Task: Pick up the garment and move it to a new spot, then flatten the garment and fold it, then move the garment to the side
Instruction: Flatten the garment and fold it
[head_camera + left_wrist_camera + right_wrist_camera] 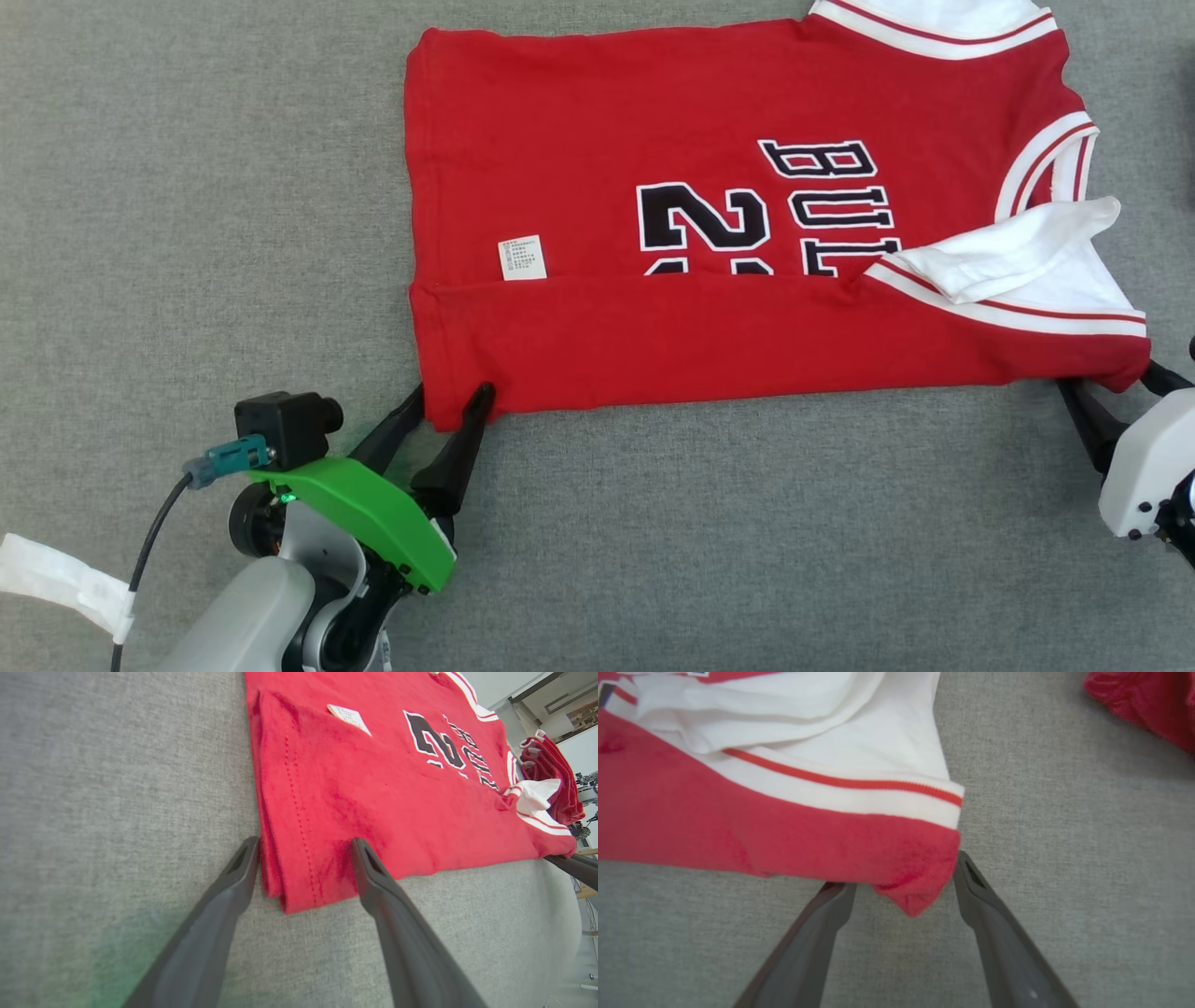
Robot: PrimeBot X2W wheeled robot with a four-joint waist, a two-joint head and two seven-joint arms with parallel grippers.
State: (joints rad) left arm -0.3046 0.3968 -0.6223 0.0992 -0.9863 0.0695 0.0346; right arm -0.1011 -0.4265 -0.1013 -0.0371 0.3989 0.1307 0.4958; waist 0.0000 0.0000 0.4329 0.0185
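Red Bulls jersey [607, 317] lies flat on grey cloth surface [187, 187]. Its near long edge is folded over the lower part of the number. White care label [523, 258] shows toward the left hem.

Left gripper [450, 397]: fingers spread wide, straddling near-left corner, nothing pinched.

Right gripper [1106, 375]: fingers likewise apart at near-right corner, one tip hidden by the fabric edge, not clamped.

Second red garment [1148, 704] lies apart, far right.
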